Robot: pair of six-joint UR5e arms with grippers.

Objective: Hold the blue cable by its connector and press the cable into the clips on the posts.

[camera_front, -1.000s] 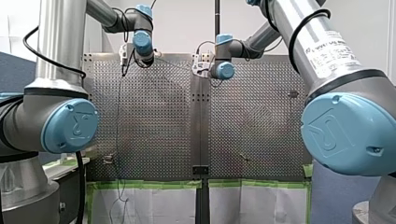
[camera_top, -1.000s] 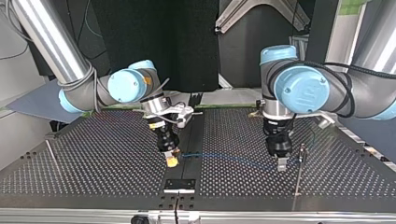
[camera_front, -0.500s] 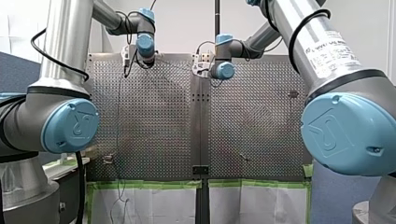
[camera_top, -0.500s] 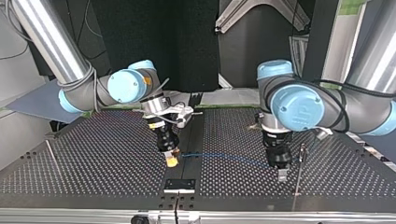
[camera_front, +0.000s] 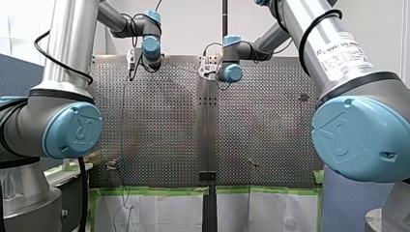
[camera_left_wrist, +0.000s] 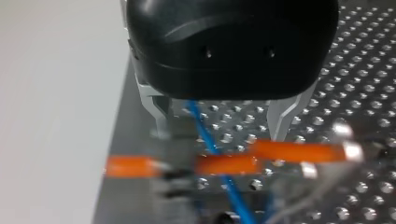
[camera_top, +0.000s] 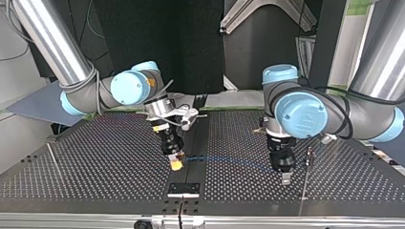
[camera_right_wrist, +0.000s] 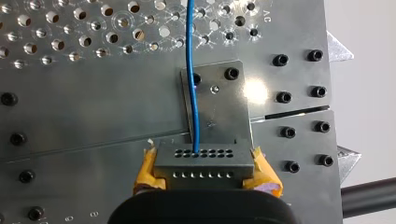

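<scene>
Top view: right gripper (camera_top: 176, 163) tight on connector (camera_right_wrist: 204, 161), left gripper (camera_top: 285, 179) wide astride blue cable (camera_top: 229, 161), near table edge (camera_top: 71, 198).

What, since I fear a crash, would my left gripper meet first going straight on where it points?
Likely the blue cable running between my left gripper's fingers, then the perforated table; blurred orange pieces also lie ahead, depth unclear.

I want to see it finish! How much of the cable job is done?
Done: my right claw grips the connector. In hand: the blue cable runs through my open left claw. Left: pressing it into the clips; none shows clearly here.
</scene>
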